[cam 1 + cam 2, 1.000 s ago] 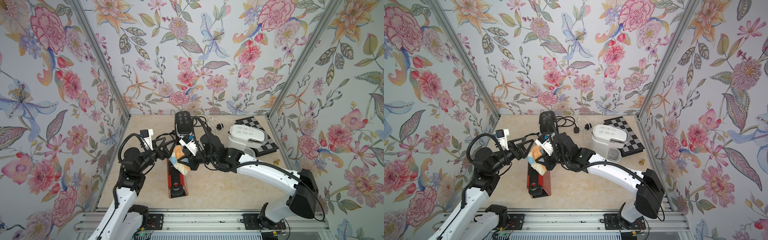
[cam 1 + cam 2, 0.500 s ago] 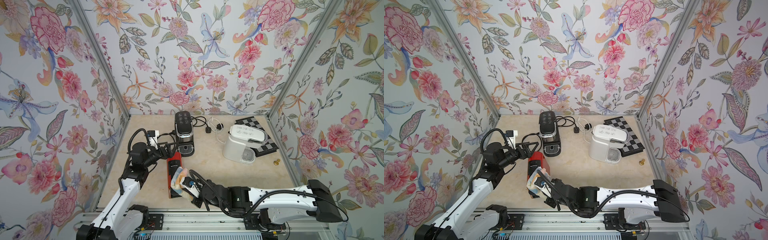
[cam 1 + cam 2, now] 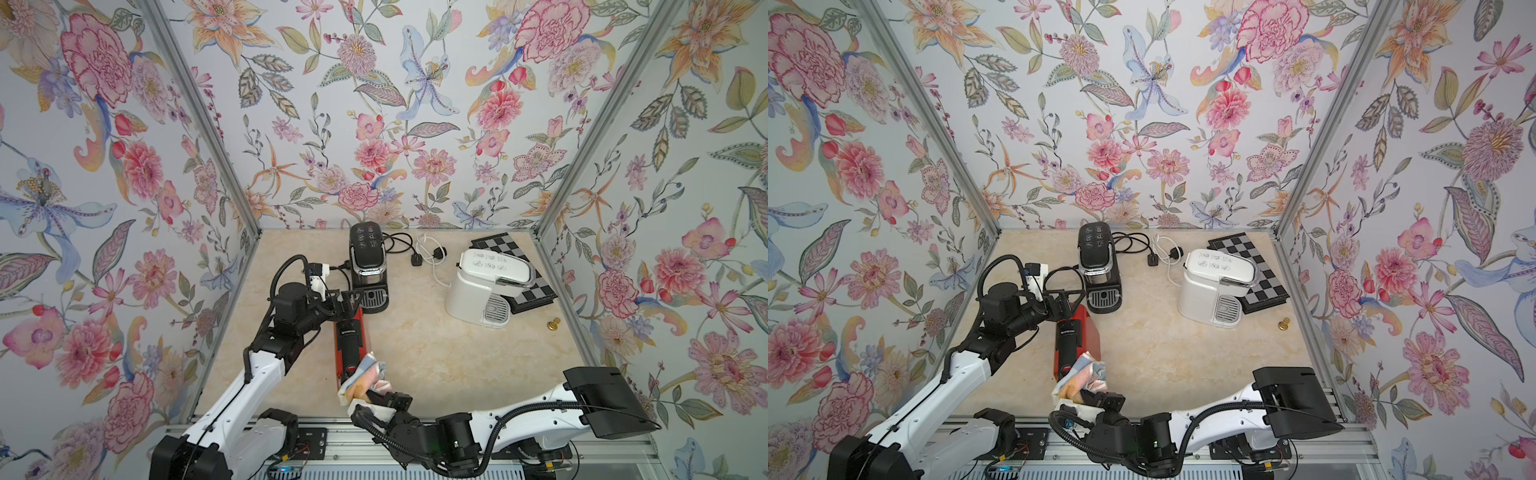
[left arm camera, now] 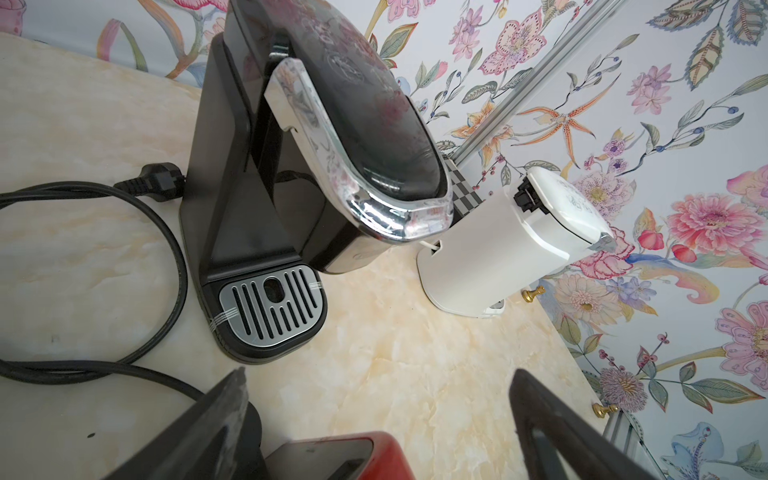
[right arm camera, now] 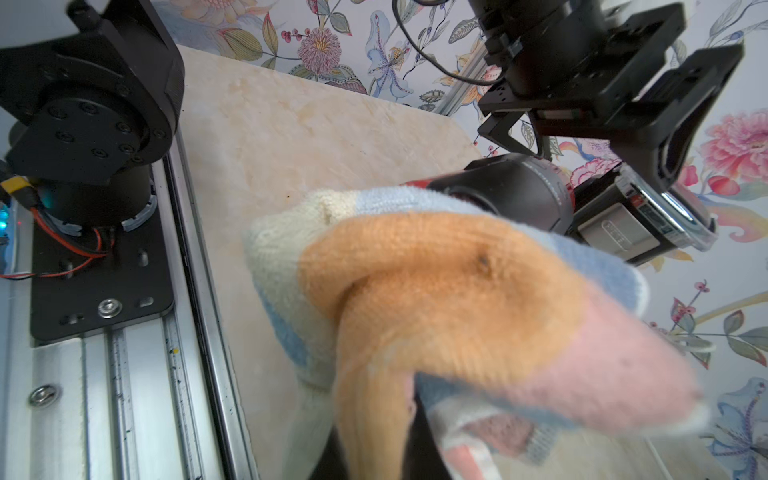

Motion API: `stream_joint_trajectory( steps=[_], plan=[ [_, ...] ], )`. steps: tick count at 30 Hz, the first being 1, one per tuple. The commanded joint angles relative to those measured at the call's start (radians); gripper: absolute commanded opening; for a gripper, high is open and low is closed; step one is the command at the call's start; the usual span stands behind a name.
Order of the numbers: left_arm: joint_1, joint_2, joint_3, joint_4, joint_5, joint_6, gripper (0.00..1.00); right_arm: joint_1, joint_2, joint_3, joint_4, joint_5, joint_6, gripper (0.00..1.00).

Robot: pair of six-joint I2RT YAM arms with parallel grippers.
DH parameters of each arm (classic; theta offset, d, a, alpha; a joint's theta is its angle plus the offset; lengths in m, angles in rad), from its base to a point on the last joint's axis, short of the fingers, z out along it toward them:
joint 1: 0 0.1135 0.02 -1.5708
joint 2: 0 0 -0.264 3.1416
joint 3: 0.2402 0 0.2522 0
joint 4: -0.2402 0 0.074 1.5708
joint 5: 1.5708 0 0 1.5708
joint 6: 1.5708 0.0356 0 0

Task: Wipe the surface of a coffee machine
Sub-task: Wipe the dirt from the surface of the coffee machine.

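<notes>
Red-sided, black-topped narrow capsule coffee machine [image 3: 350, 338] sits toward the near left of the beige marble-look worktop [image 3: 436, 353]. Its far end is just short of the silver-grilled drip tray [image 3: 374, 297] of a glossy black coffee machine [image 3: 368, 266]. Our right jaws are clamped together on a bunched pastel-striped terry cloth [image 3: 365, 379], which overlaps the red machine's near end in both top views. Our left jaws stand wide apart on either side of its far end; whether they touch it we cannot tell.

Nothing, we judge, pins the machine, so a firm stroke could skew it or shove it into the black one. A stroke along the top would also carry the right jaws toward the left jaws, risking a clash. The loose folds could snag and drag out of the grip.
</notes>
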Motion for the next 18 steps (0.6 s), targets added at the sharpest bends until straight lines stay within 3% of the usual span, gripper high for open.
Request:
stream_joint_trajectory(
  steps=[1,8,18],
  plan=[
    [-0.022,0.013,0.024,-0.022,-0.045,0.041,0.99,0.006,0.037,0.022,0.033,0.010,-0.019,0.00],
    [-0.058,0.027,0.037,-0.060,-0.079,0.061,0.99,0.023,0.066,-0.070,0.141,-0.024,-0.039,0.00],
    [-0.067,0.035,0.049,-0.085,-0.080,0.071,0.99,0.044,0.316,-0.102,0.509,0.036,-0.328,0.00]
  ],
)
